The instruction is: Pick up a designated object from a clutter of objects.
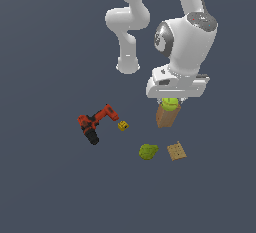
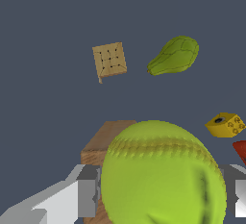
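Note:
The designated object, a bright yellow-green ball (image 1: pixel 170 104) (image 2: pixel 163 170), sits between my fingers just under the white hand. My gripper (image 1: pixel 170 102) (image 2: pixel 163 196) is shut on it, with a grey finger (image 2: pixel 87 196) pressed against each side. In the exterior view the ball shows just above the top of the brown box (image 1: pixel 166 117) (image 2: pixel 108 139). I cannot tell whether the ball touches the box. The rest of the clutter of objects lies spread on the dark floor nearby.
An olive pear-shaped fruit (image 1: pixel 148 151) (image 2: pixel 175 55) and a tan cracker tile (image 1: pixel 176 151) (image 2: pixel 110 60) lie nearer the exterior camera than the box. A tiny yellow cube (image 1: pixel 123 125) (image 2: pixel 226 124) and a red-and-black drill (image 1: pixel 95 122) (image 2: pixel 241 150) lie toward the exterior view's left.

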### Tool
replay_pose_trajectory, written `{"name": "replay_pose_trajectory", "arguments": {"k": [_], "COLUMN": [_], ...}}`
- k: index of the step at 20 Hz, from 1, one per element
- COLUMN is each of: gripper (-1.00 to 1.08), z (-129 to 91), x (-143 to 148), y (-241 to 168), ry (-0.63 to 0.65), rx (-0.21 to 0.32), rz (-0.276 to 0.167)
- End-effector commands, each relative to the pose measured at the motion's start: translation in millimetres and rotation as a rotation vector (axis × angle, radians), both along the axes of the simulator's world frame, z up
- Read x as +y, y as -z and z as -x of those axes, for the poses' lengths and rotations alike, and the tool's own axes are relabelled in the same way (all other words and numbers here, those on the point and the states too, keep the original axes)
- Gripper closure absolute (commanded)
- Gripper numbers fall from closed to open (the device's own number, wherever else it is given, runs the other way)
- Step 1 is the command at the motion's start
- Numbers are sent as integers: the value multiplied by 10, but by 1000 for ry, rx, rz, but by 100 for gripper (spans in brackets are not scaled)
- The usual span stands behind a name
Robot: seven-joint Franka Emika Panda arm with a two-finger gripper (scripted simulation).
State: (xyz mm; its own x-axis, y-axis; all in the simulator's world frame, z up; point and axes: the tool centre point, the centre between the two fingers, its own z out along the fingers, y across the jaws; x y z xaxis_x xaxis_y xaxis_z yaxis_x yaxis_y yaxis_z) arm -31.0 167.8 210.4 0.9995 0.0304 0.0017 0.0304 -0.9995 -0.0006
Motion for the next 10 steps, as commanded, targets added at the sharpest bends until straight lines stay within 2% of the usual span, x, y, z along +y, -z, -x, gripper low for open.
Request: {"name": "replay_pose_trajectory", "arguments": {"k": [1, 10], "gripper": [108, 108], "z": [3, -65], "x": [-2, -37], "y": [11, -75], "ry": [0, 0], "rx": [2, 0], "rz": [0, 0]}}
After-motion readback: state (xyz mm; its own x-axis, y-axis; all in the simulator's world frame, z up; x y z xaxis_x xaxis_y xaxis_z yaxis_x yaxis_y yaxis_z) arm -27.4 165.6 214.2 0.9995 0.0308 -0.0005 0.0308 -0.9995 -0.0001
